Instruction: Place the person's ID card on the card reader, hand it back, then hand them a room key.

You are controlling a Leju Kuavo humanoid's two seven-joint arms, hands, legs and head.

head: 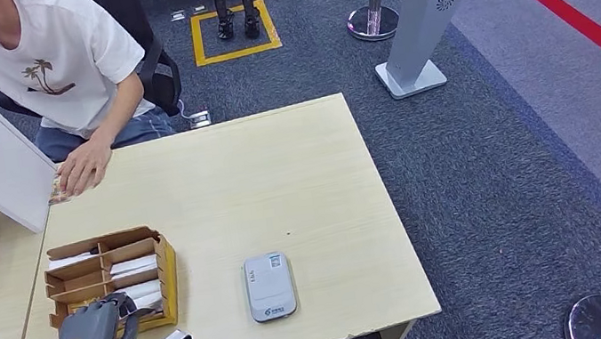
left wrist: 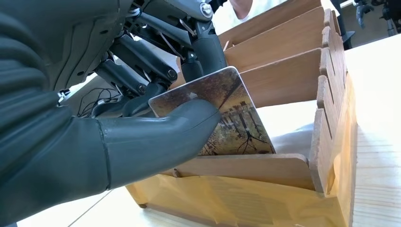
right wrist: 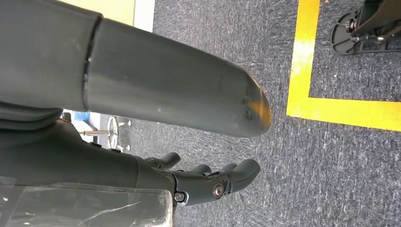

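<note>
Fingers (left wrist: 142, 61) of left hand (head: 95, 333) and thick thumb pinching a room key card (left wrist: 227, 118), printed with a brownish picture, tilted, lower edge down inside near compartment of wooden card box (left wrist: 288, 75). Same hand over near end of card box (head: 110, 274) on the desk (head: 282, 190). White cards stacked in the box's slots. Card reader (head: 269, 286), grey and flat, on the desk to the right of the card box, apart from it, near the front edge. Person's hand (head: 83, 166) flat on the far left corner of the desk, well beyond the card box, covering a small patterned card (head: 58, 195); cannot tell what card. Person in white T-shirt seated on a dark chair behind that corner. White angled panel left of the card box, black device beyond it on the neighbouring desk. Right hand (right wrist: 208, 182) hanging over grey carpet with yellow floor tape (right wrist: 302, 61), fingers loosely apart, holding nothing.
</note>
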